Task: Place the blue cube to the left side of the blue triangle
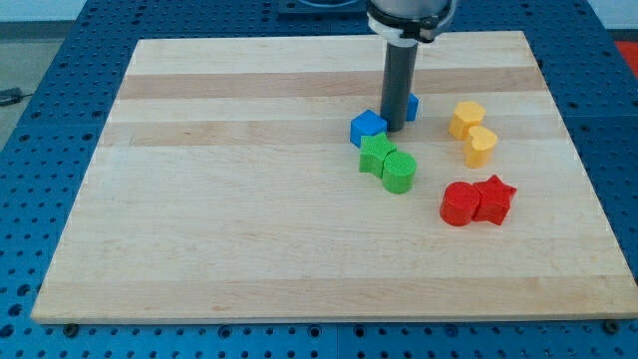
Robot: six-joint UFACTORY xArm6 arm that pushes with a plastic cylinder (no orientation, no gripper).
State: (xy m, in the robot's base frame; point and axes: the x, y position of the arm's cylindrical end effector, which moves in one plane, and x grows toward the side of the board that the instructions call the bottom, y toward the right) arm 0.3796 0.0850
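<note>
The blue cube lies near the middle of the wooden board. A second blue block, the blue triangle, is mostly hidden behind the rod, up and to the right of the cube. My tip stands between the two blue blocks, touching or almost touching the cube's right side. The rod comes down from the view's top.
A green star and a green cylinder lie just below the blue cube. Two yellow blocks lie to the right. A red cylinder and a red star lie at lower right.
</note>
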